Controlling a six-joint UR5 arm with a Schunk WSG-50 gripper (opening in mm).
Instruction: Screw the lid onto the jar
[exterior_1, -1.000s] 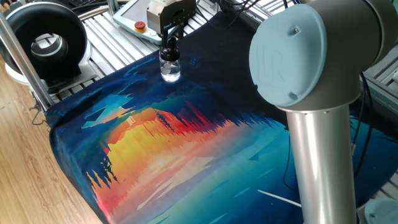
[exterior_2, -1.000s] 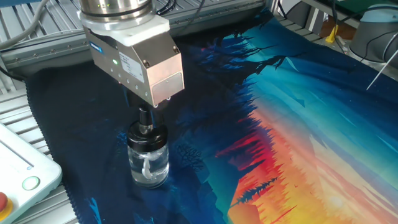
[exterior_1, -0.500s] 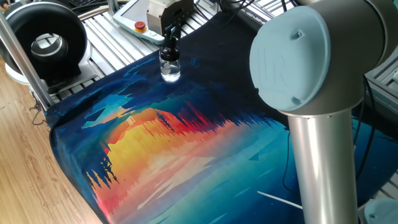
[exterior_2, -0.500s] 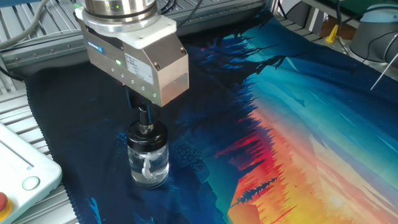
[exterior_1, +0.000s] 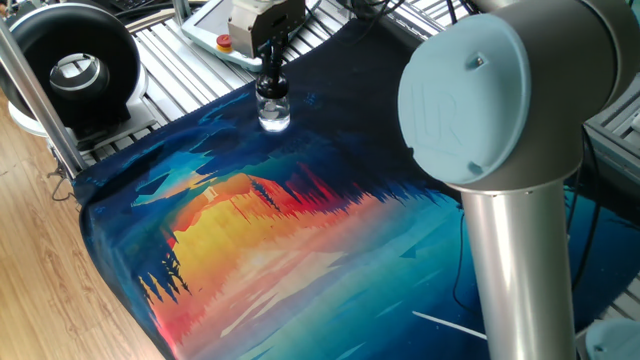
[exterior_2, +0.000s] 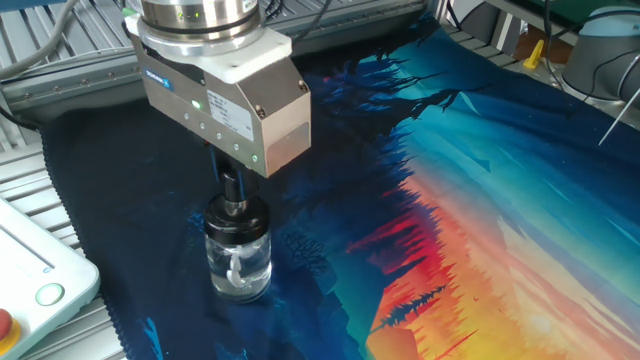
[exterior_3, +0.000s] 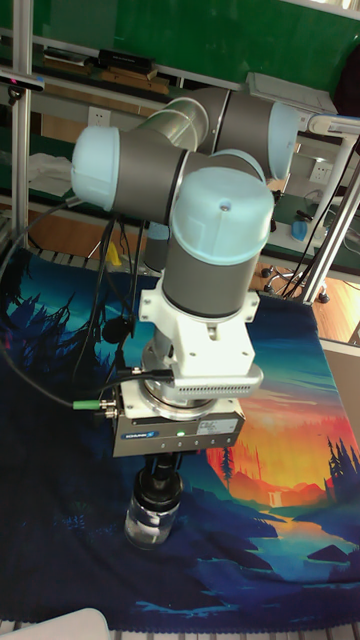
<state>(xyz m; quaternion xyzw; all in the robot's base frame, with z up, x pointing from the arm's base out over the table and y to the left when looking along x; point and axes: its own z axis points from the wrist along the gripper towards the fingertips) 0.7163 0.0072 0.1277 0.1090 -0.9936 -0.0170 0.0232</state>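
We see the gripper (exterior_2: 233, 186) directly above the jar (exterior_2: 238, 262), its jaws clenched on the lid (exterior_2: 235, 210) seated at the jar's neck.

My gripper (exterior_2: 232, 190) body has turned about its upright axis since a second ago: in the other fixed view its pale side plate now faces further right and its corner swings out toward the right. In one fixed view my wrist housing sits slightly further left than before, and my big blue joint cap has shifted a little left.
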